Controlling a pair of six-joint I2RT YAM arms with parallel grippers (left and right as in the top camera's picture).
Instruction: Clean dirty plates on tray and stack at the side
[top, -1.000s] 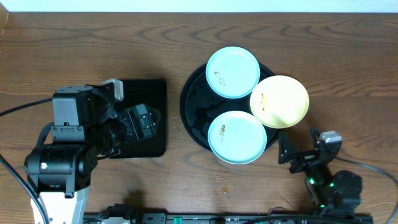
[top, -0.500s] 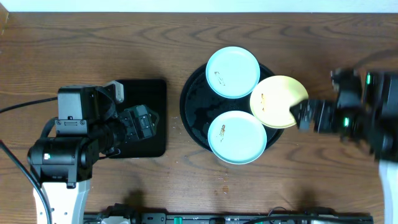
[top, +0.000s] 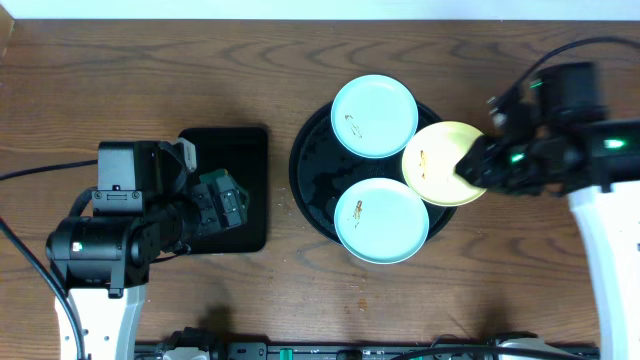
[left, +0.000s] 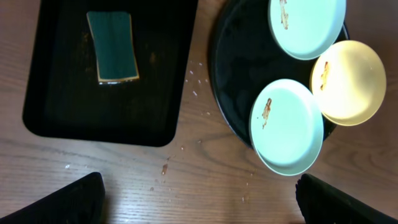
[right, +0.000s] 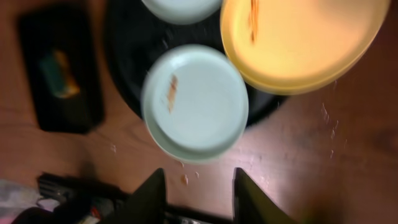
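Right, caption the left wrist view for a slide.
Three smeared plates on the round black tray; sponge in the rectangular tray.

Overhead camera is looking straight down on the whole surface (top: 150, 90); both wrist cameras are looking down from nearer, all sharing the round tray (left: 239, 68).

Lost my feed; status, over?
Left end effector open. Right end effector part open, empty, high above table. All plates smeared, on round tray. Nothing blocking.
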